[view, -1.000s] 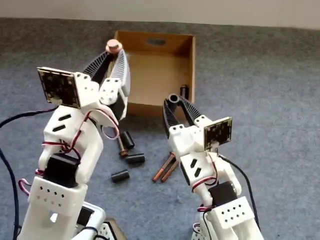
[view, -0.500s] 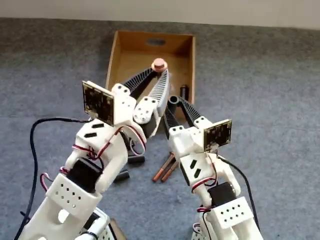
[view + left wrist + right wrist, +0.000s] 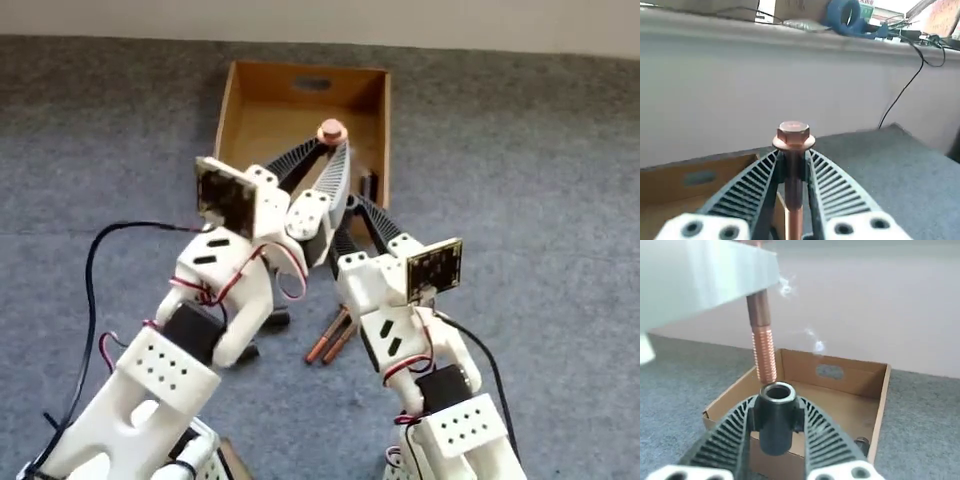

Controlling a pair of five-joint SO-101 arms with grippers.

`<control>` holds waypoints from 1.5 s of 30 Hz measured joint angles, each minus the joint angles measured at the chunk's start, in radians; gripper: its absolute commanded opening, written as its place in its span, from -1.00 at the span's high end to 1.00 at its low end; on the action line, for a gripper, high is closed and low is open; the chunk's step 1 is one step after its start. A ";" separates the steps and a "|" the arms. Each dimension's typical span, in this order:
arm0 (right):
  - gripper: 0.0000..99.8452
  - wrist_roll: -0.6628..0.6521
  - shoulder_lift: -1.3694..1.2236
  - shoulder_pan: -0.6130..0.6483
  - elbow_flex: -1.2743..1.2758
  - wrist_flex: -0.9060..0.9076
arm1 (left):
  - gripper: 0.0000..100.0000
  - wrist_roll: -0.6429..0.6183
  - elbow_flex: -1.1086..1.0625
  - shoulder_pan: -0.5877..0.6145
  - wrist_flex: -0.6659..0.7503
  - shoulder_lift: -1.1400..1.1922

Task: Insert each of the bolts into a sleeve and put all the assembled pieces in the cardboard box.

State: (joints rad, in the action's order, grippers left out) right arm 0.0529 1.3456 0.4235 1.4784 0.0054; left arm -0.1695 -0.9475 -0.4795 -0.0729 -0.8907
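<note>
Change: the left tool (image 3: 330,148), pinching the bolt (image 3: 331,131), has swung rightward from the box (image 3: 386,110) corner to over the right tool (image 3: 776,407).
Bolt: upright, head up, threads down, just above the sleeve (image 3: 775,427).
Sleeve: pinched upright by the right tool, bore up.

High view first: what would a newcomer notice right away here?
A copper bolt stands upright, pinched in the left tool by the cardboard box. Right at its threaded end, the right tool grips a black sleeve, bore facing up.
</note>
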 measured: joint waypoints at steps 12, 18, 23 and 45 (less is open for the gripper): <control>0.99 0.000 0.000 0.000 0.003 0.000 | 0.98 0.000 0.020 -0.031 0.006 0.035; 0.99 0.000 0.000 0.002 0.003 0.000 | 0.98 0.000 0.032 -0.031 -0.029 0.035; 0.99 0.000 0.000 0.003 0.002 0.000 | 0.98 0.000 0.117 -0.037 -0.204 0.038; 0.99 0.000 0.000 0.005 0.002 0.000 | 0.98 0.100 0.184 -0.040 -0.387 0.046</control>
State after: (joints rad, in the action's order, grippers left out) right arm 0.0529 1.3456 0.4281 1.4799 0.0054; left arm -0.0698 -0.7633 -0.5194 -0.4595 -0.8447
